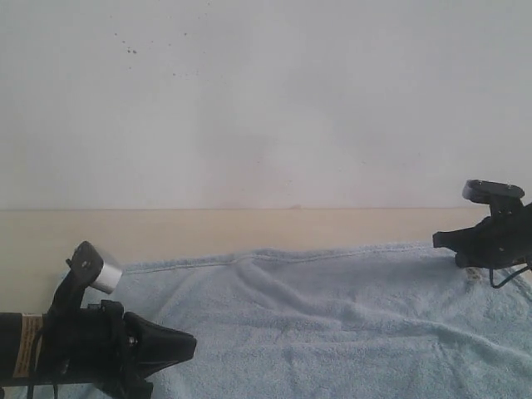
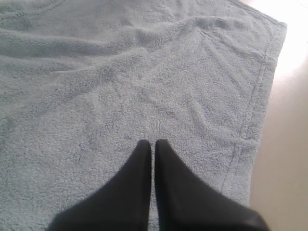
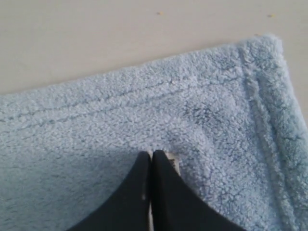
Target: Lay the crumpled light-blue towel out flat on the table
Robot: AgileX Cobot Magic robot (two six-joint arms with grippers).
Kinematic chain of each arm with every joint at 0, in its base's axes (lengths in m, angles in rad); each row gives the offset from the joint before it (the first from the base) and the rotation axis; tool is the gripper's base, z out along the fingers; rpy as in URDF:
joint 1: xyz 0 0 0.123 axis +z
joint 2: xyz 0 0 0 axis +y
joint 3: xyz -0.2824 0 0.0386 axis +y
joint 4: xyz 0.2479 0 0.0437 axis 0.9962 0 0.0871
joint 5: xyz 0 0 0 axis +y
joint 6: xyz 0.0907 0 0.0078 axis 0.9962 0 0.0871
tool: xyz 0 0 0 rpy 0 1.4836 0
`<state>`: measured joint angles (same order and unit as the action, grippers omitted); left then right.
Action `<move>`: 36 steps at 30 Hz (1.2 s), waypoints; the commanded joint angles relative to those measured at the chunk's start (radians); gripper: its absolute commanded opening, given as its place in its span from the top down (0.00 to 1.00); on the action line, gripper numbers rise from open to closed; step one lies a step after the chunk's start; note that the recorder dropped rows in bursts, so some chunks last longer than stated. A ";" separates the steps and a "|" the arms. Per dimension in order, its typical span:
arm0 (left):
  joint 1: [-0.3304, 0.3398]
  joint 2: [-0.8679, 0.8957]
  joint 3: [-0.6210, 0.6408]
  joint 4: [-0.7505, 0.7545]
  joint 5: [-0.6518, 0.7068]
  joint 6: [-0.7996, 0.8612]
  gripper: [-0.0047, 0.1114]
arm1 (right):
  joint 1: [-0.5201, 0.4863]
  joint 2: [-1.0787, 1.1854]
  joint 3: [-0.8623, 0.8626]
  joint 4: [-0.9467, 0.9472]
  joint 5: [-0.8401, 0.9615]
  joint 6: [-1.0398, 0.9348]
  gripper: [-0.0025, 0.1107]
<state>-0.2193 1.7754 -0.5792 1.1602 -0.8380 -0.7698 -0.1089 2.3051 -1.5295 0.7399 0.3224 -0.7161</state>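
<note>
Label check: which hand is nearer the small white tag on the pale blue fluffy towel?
Right. The right hand is beside the small white tag; the left hand is over the opposite side of the pale blue fluffy towel.

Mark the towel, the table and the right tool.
towel [image 1: 332, 324], exterior view, middle of the cloth.
table [image 1: 208, 226], exterior view, bare strip behind the towel.
right tool [image 3: 151, 156], right wrist view, between its closed tips.

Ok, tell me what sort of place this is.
Likely a robot lab bench: a plain beige table against a white wall, a blue towel on it, left claw and right claw above.
</note>
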 commanded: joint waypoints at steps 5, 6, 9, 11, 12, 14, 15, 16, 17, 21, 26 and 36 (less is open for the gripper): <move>0.000 -0.006 -0.003 0.007 -0.007 0.009 0.92 | -0.012 0.041 0.002 -0.018 -0.201 -0.035 0.98; 0.000 -0.006 -0.003 0.007 -0.007 0.009 0.92 | -0.012 0.041 0.002 -0.018 -0.217 -0.035 0.98; 0.000 -0.006 -0.003 0.007 -0.002 0.009 0.92 | -0.012 0.041 0.002 -0.018 -0.259 -0.035 0.98; 0.000 -0.006 -0.003 0.009 0.002 0.009 0.92 | -0.012 0.041 0.002 -0.018 -0.259 -0.035 0.98; 0.000 -0.006 -0.003 0.009 0.005 0.009 0.92 | -0.012 0.041 0.002 -0.017 -0.258 -0.035 0.98; 0.000 -0.006 -0.003 0.011 0.005 0.024 0.92 | -0.012 0.034 0.002 -0.014 -0.258 -0.022 0.98; 0.000 -0.006 -0.003 0.011 -0.004 0.028 0.92 | -0.012 0.029 0.002 -0.014 -0.258 -0.022 0.98; 0.000 -0.006 -0.003 0.018 -0.012 0.036 0.92 | -0.012 0.019 0.002 -0.014 -0.259 -0.020 0.98; 0.000 -0.011 -0.003 0.018 -0.019 0.049 0.92 | -0.012 0.007 0.002 -0.014 -0.257 -0.017 0.98; 0.000 -0.067 -0.003 0.018 -0.024 0.062 0.92 | -0.012 -0.061 0.002 -0.014 -0.264 0.005 0.98; 0.000 -0.208 -0.003 -0.024 0.048 0.096 0.92 | -0.012 -0.150 0.002 -0.014 -0.210 0.039 0.98; 0.038 -0.534 -0.024 -0.575 0.666 0.178 0.92 | -0.012 -0.284 0.002 -0.010 0.121 0.068 0.98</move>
<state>-0.2093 1.3088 -0.5868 0.8334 -0.2944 -0.6350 -0.1165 2.0671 -1.5277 0.7340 0.3317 -0.6616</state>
